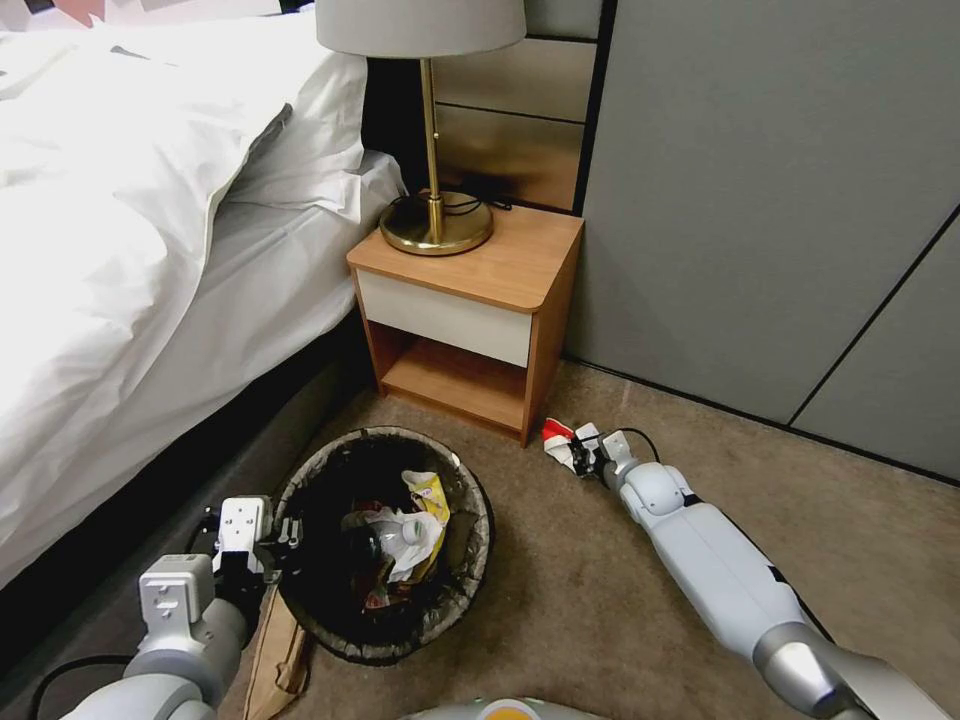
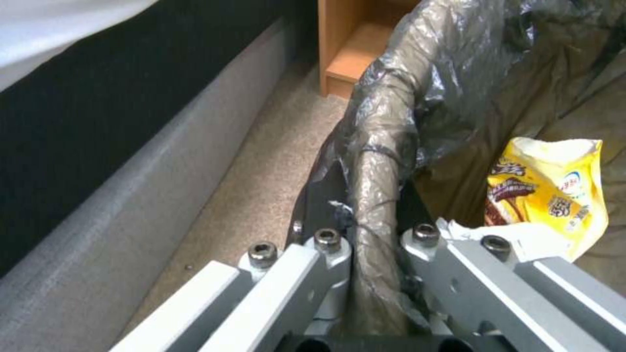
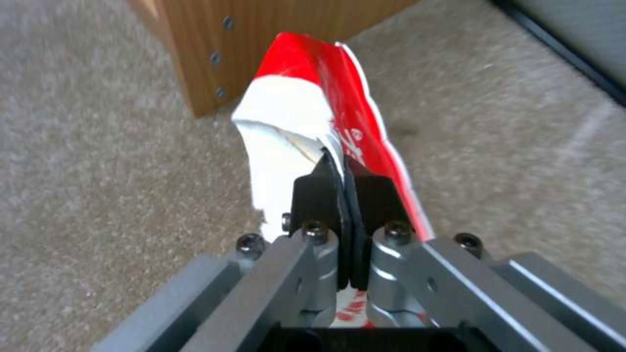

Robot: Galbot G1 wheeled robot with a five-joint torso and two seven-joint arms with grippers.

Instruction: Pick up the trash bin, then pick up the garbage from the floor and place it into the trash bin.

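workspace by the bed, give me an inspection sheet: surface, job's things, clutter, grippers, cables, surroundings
surface: beige carpet, bare around the bin.
job's things: trash bin on the floor beside the bed, dark liner over its rim, holding a yellow wrapper and white tissues; red and white packet at the nightstand's corner.
clutter: brown paper bag lying on the carpet against the bin.
grippers: left gripper shut on the bin's lined rim; right gripper shut on the red and white packet.
cables: black cord by the lamp base; a black cable on the right gripper's wrist.
surroundings: bed with white bedding, wooden nightstand with a brass lamp, grey wall panels.
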